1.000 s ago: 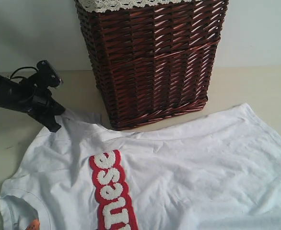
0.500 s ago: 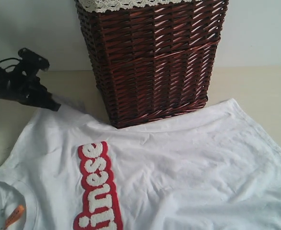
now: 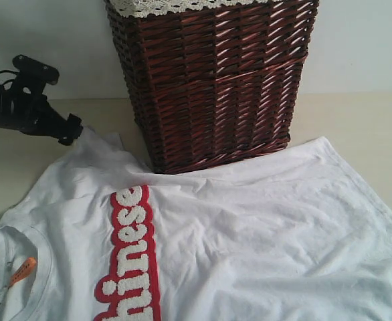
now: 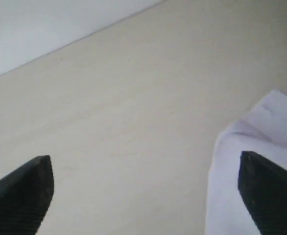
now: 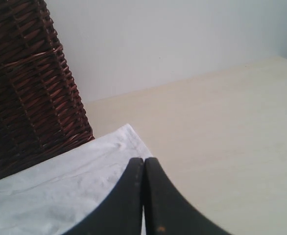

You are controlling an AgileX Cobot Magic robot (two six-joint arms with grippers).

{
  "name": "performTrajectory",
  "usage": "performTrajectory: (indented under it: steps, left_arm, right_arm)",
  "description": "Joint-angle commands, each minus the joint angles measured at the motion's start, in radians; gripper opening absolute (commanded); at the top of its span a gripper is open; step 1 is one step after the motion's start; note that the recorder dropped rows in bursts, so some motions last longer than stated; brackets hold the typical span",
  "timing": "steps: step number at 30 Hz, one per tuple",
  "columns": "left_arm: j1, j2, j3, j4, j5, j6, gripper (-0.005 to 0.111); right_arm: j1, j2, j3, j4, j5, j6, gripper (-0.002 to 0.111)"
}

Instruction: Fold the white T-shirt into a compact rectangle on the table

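L gripper (image 4: 144, 161) is held spread beside white T-shirt (image 3: 249, 234) sleeve, R gripper (image 5: 143, 160) pressed together; sleeve may be missed if closed off-edge.

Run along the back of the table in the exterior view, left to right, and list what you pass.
left gripper → sleeve of the white T-shirt → wicker basket → bare table
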Motion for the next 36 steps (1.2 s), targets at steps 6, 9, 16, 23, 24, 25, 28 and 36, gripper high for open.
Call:
performTrajectory:
  steps: [6,9,16,23,24,25,28,36]
  left_arm:
    - [-0.002,-0.165,0.281,0.087,0.258,0.050,0.092]
    - [-0.002,-0.217,0.365,0.187,0.268,0.054,0.061]
    - [0.009,-0.215,0.475,0.309,0.512,0.079,0.001]
    - [0.008,-0.164,0.556,0.525,0.467,0.070,0.000]
    - [0.008,-0.164,0.570,0.576,0.464,0.057,0.000]
    - [0.008,-0.167,0.585,0.629,0.464,0.032,0.000]
    - [0.008,-0.177,0.627,0.836,0.502,-0.069,0.000]
    - [0.008,-0.222,0.677,0.973,0.645,-0.121,0.000]
  right_arm:
    - [-0.004,-0.007,0.004,-0.007,-0.012,-0.002,0.000]
    - [-0.004,-0.007,0.004,-0.007,-0.012,-0.002,0.000]
    - [-0.004,-0.007,0.004,-0.007,-0.012,-0.002,0.000]
    - [-0.004,-0.007,0.004,-0.007,-0.012,-0.002,0.000]
    - [-0.004,-0.007,0.004,-0.007,-0.012,-0.002,0.000]
    - [-0.004,-0.007,0.004,-0.007,-0.009,-0.003,0.000]
    - [-0.004,-0.007,0.004,-0.006,-0.002,-0.003,0.000]
    - [-0.004,-0.007,0.004,-0.006,-0.002,-0.003,0.000]
